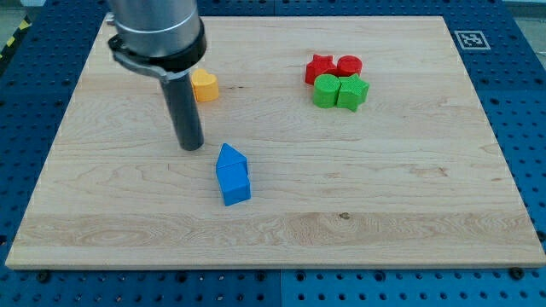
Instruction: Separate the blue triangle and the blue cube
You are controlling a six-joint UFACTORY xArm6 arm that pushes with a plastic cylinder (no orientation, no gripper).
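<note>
Blue cube (234,185) touching blue triangle (229,158) pointing view's top; my tip (191,147) up-left; no jaws.

Arm (155,30) cut off by view's top; yellow block (206,86) partly hidden behind rod (186,115).

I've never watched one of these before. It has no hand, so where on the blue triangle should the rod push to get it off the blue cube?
No gripping is possible. My tip stands to the view's upper left of the blue triangle, which touches the blue cube below it. I would probably push the triangle's lower left side, near the seam, toward the view's upper right, away from the cube.
</note>
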